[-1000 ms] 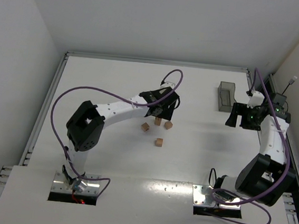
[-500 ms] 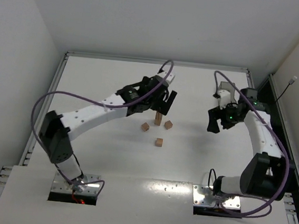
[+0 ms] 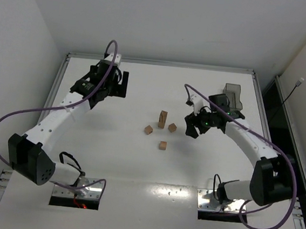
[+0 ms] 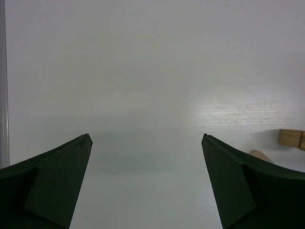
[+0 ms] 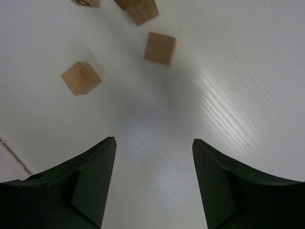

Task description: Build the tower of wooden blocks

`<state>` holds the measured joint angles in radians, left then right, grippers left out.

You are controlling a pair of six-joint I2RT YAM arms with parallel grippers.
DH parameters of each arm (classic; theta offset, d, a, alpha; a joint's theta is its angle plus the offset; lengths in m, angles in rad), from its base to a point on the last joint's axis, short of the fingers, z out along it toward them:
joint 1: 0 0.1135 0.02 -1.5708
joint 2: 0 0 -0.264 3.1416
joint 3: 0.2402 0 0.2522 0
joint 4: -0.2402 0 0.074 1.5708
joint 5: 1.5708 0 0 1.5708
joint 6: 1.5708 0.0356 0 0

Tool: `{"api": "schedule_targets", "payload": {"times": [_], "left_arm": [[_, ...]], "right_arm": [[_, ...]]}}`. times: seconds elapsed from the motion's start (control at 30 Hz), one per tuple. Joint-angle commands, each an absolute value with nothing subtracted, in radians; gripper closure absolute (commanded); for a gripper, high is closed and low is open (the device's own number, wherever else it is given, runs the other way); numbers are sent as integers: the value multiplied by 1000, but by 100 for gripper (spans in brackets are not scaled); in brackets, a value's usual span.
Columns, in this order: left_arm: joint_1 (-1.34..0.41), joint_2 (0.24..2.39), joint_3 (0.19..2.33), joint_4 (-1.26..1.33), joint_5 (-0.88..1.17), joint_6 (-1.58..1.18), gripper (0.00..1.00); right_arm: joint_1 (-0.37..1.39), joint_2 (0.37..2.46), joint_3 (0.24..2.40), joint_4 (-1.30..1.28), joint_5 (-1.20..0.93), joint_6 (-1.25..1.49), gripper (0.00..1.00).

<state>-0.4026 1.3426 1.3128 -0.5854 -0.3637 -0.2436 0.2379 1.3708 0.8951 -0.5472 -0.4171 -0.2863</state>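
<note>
The tower (image 3: 163,118) is a short upright tan column at mid-table. Three loose wood cubes lie around it: one to its left (image 3: 149,130), one to its right (image 3: 172,128), one nearer (image 3: 163,145). My right gripper (image 3: 191,124) is open and empty, just right of the right cube. In the right wrist view the gripper (image 5: 154,140) hangs over bare table, with two cubes (image 5: 160,48) (image 5: 81,78) and the tower's base (image 5: 139,8) ahead. My left gripper (image 3: 116,83) is open and empty at the far left, well away from the blocks. In its wrist view (image 4: 146,138) block pieces (image 4: 291,138) show at the right edge.
A dark translucent bin (image 3: 232,95) stands at the back right, behind the right arm. A raised rail (image 3: 160,63) runs along the table's far edge, and another down its left side (image 3: 51,102). White walls close the space around the table.
My left arm has drawn back from the blocks to the far left, leaving the column standing. My right arm has swung from beside the bin to just right of the blocks.
</note>
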Motion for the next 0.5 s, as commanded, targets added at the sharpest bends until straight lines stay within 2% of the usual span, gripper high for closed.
{"api": "schedule_targets", "payload": {"times": [0.0, 0.27, 0.47], "left_arm": [[-352, 1319, 1298, -595, -307, -247, 0], [-299, 1348, 1276, -586, -249, -247, 0], [-279, 1367, 1285, -586, -227, -247, 0]], "right_arm": [[343, 1380, 881, -333, -393, -181, 38], [462, 1551, 904, -230, -281, -115, 39], [471, 1669, 985, -239, -236, -87, 40]]}}
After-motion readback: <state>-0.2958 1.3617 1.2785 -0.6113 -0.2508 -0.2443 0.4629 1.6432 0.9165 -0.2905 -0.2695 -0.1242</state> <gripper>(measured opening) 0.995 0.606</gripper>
